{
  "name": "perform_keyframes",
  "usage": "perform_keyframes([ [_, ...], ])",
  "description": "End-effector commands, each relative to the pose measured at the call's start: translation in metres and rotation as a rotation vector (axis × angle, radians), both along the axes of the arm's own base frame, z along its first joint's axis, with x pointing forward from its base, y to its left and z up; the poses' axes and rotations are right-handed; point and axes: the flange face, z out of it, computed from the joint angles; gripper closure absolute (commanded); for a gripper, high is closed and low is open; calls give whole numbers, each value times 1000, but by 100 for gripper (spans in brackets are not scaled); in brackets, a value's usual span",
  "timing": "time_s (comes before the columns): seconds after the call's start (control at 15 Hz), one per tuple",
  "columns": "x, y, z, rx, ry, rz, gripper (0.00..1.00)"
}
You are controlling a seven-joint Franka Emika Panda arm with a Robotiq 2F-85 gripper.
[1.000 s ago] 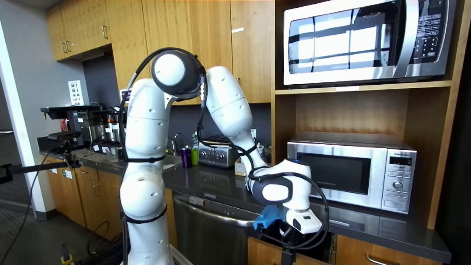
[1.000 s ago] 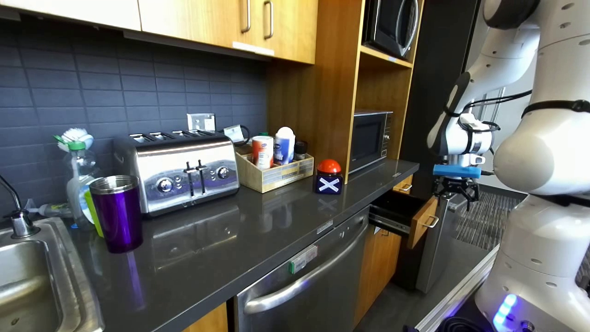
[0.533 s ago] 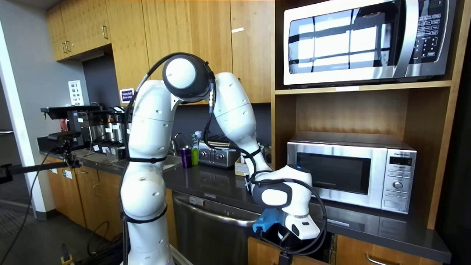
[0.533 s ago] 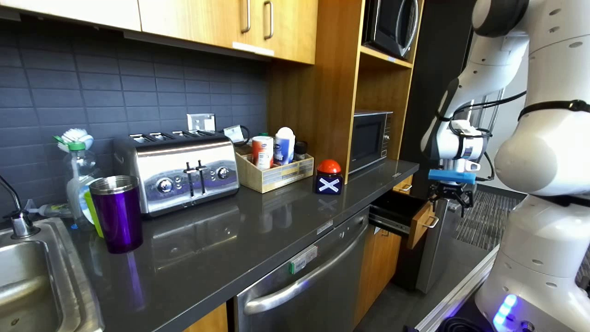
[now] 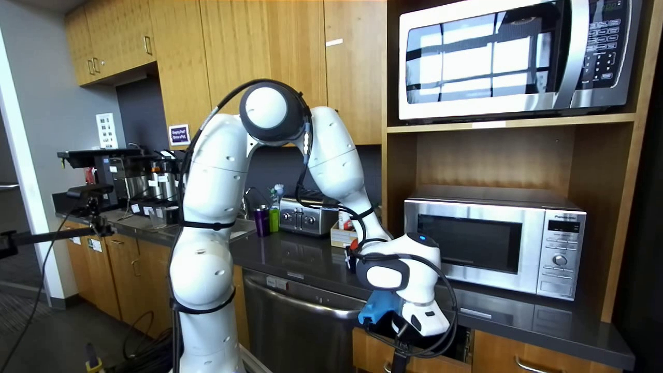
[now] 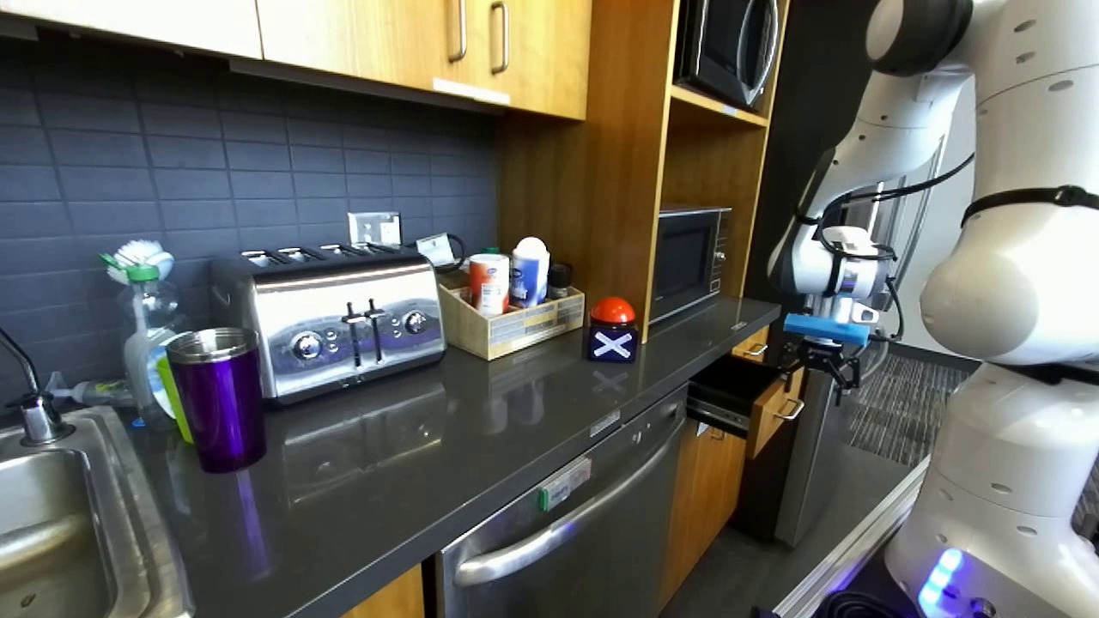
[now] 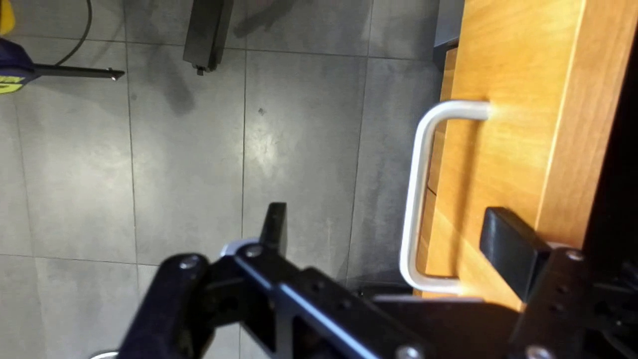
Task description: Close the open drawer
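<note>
The drawer stands open below the counter, its honey-brown front (image 6: pixel 773 414) sticking out and its dark inside (image 6: pixel 730 382) showing in an exterior view. The front (image 5: pixel 374 352) also shows in an exterior view, partly behind the wrist and cables. In the wrist view the drawer front (image 7: pixel 503 149) fills the right side, with its metal pull (image 7: pixel 416 199). My gripper (image 6: pixel 817 378) is at the front's upper edge, fingers pointing down. In the wrist view the gripper (image 7: pixel 389 214) is open and empty, one finger overlapping the front near its top edge, the other over the floor. Contact is hard to tell.
The dark counter (image 6: pixel 506 421) overhangs the drawer. A stainless-steel dishwasher (image 6: pixel 584 515) is beside it, and a wooden drawer front (image 5: pixel 538 355) is on its other side. A red-topped button (image 6: pixel 613 330), toaster (image 6: pixel 343 322) and microwave (image 5: pixel 492 243) stand on the counter.
My arm and gripper have moved toward the cabinet and slightly down. Between half a second ago and now, the drawer front has shifted a little inward. The gripper stays open.
</note>
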Motion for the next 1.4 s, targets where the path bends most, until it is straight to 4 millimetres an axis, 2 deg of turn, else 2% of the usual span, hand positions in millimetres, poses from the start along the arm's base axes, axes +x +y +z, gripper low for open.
perform_keyframes([
  [0.0,19,6,-4,20,-48,20,0],
  [0.87,83,54,-12,160,-244,38,0],
  [1.07,89,58,-12,177,-285,33,0],
  [1.33,82,48,-11,177,-315,14,0],
])
